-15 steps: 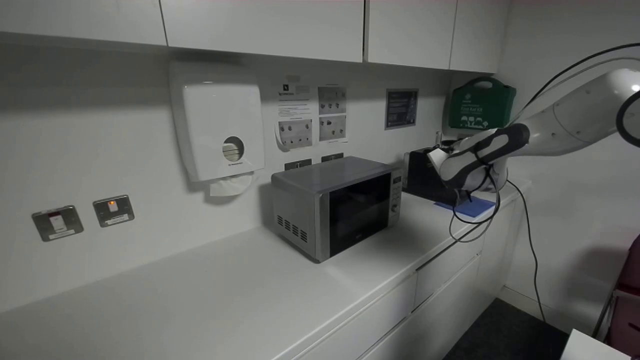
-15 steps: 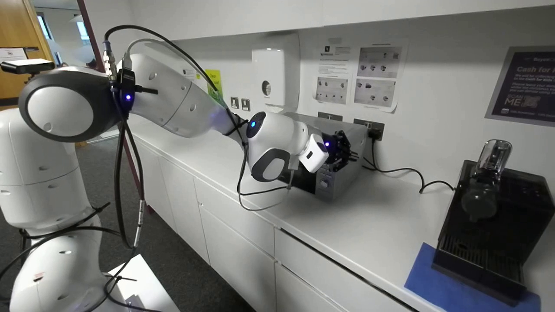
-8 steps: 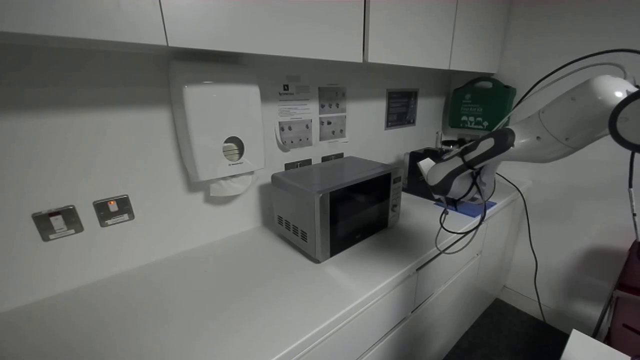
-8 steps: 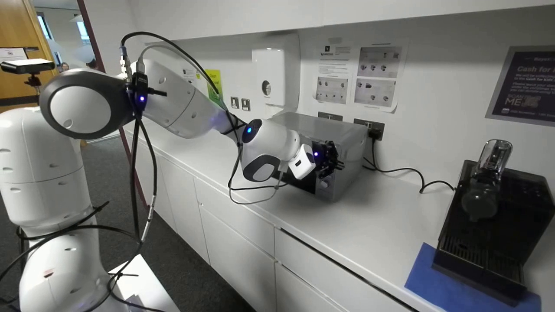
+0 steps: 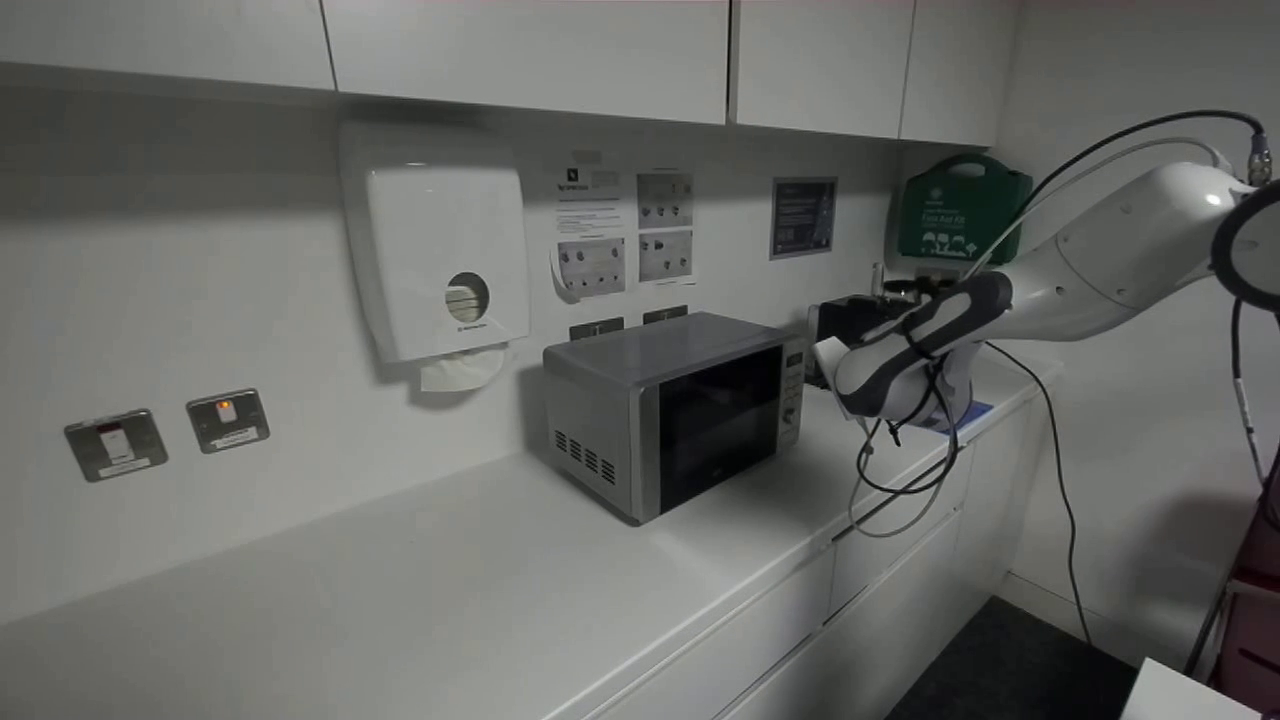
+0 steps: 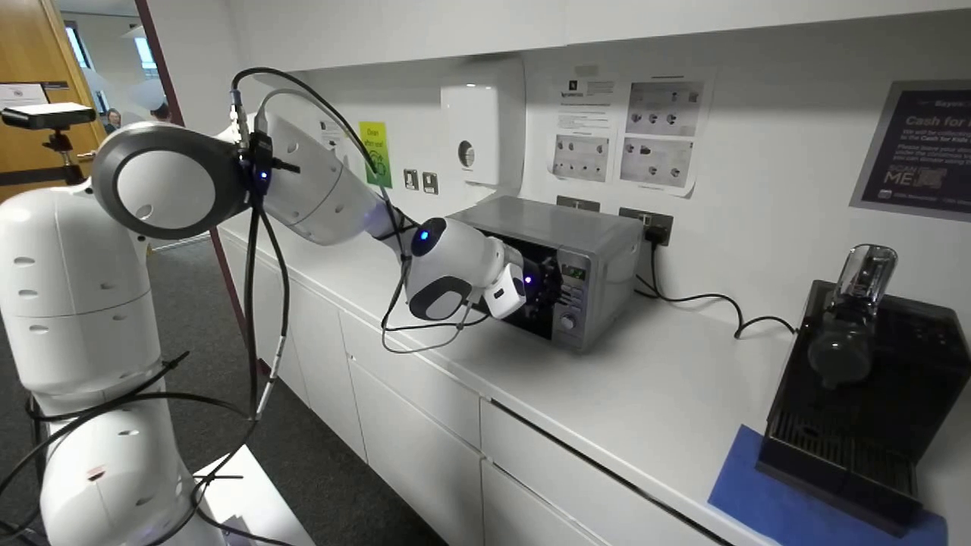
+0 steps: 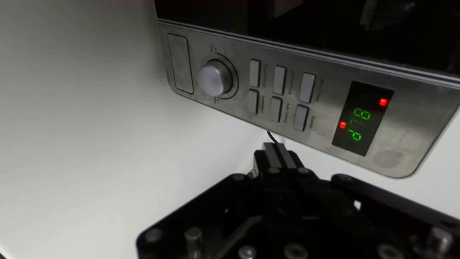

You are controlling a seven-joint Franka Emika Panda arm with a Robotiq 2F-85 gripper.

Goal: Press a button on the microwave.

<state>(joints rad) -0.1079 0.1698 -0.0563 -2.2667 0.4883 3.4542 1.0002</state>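
Observation:
The silver-grey microwave (image 5: pixel 600 420) stands on the counter and shows in both exterior views (image 6: pixel 561 220). In the wrist view its control panel (image 7: pixel 237 43) fills the upper part, with a round knob (image 7: pixel 215 77), several grey buttons (image 7: pixel 279 80) and a lit display (image 7: pixel 363 118). My gripper (image 7: pixel 277 153) is shut, its fingertips together with nothing seen between them. In the wrist view the tips appear just below the panel's edge, under the buttons, and apart from them. In an exterior view the gripper (image 6: pixel 548 284) is in front of the microwave, beside the panel.
A black coffee machine (image 6: pixel 872 394) stands on a blue mat (image 6: pixel 747 462) farther along the counter (image 6: pixel 645 394). A white dispenser (image 5: pixel 440 250) hangs on the wall. Cabinets (image 5: pixel 530 50) overhang the counter. A power cable (image 6: pixel 698 297) lies behind the microwave.
My arm has moved along the microwave's front toward the door side and slightly lower. The display and buttons, covered before by the gripper in an exterior view, now show there. The microwave has not moved.

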